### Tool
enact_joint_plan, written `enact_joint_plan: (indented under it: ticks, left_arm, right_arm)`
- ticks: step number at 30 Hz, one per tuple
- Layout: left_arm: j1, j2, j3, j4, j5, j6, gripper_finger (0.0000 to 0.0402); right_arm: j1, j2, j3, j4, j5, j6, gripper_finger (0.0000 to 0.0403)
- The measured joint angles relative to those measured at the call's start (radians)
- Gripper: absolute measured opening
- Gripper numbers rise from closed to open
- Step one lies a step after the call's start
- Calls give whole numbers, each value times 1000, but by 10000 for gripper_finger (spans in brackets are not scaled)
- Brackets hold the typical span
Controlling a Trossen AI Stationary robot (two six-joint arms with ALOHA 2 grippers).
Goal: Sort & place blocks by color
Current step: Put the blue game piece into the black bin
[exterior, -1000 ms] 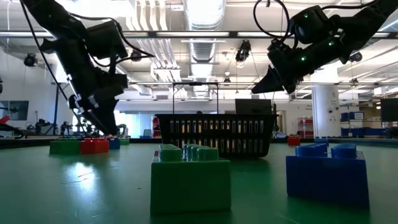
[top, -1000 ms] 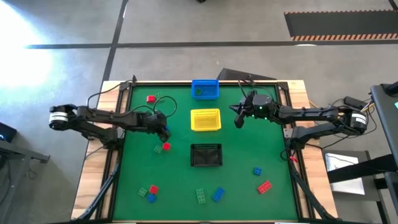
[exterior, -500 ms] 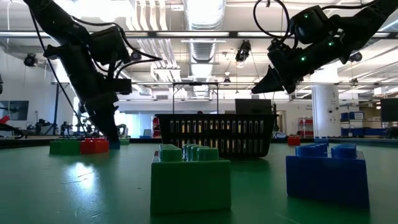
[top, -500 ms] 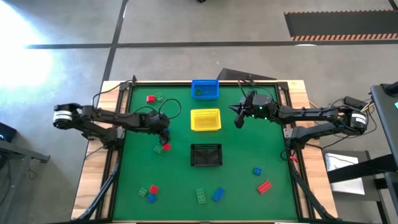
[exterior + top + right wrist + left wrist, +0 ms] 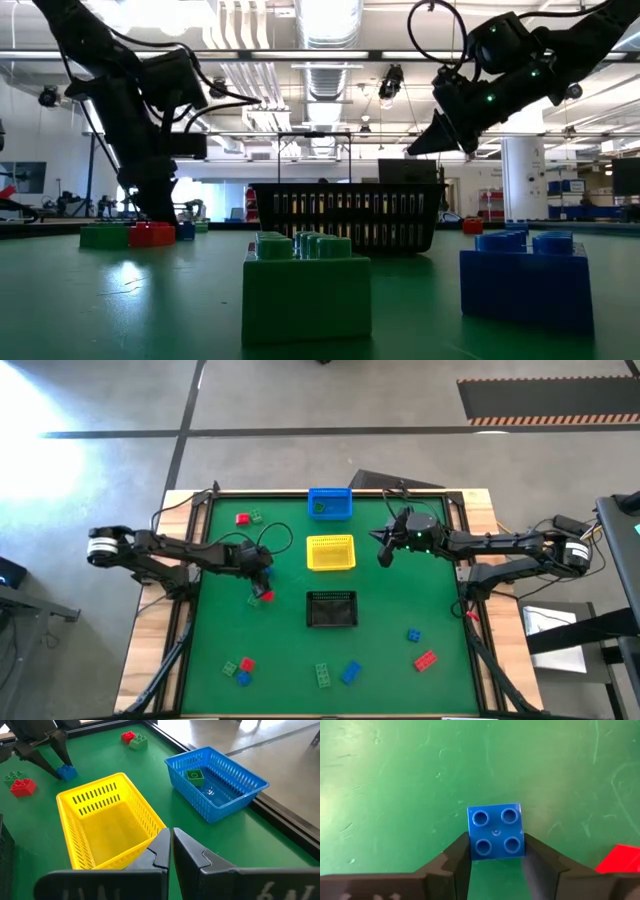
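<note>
- blue basket (image 5: 216,781) holds one green block (image 5: 194,775); yellow basket (image 5: 107,822) and black basket (image 5: 331,609) show nothing inside
- three baskets in a row on the table (image 5: 400,610)
- left gripper (image 5: 496,865) pinches a blue block (image 5: 496,831) sitting on the mat beside a red block (image 5: 620,860); right gripper (image 5: 171,842), jaws pressed together, hangs near the yellow basket

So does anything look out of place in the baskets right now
One thing does: a green block sits alone in the blue basket, so block and basket colours do not match. The yellow basket holds nothing. Inside the black basket I see nothing.
</note>
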Motion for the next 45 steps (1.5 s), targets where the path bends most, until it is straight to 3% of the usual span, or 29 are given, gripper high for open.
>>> enact_joint_plan:
  ticks: [4, 8, 16, 21, 28, 37, 45]
  left_arm:
    - [0, -57, 34, 13, -1, 15, 123]
    - [-21, -107, 80, 30, 77, 13, 123]
    - [-168, -86, 201, 131, 117, 13, 123]
    - [-272, 33, 292, 174, 116, 11, 123]
    - [-351, 305, 502, 184, 117, -13, 123]
    - [-340, 586, 762, 26, 122, 20, 123]
    - [-309, 668, 806, -12, 101, 20, 123]
  right_arm:
    - [0, 0, -1, 0, 0, 0, 9]
    - [0, 0, -3, 0, 0, 0, 9]
    - [0, 0, -4, 0, 0, 10, 9]
    - [4, 0, -4, 1, 0, 11, 9]
    - [4, 0, -8, 0, 0, 12, 9]
    - [4, 0, -15, 1, 0, 11, 9]
    - [4, 0, -18, 0, 0, 9, 9]
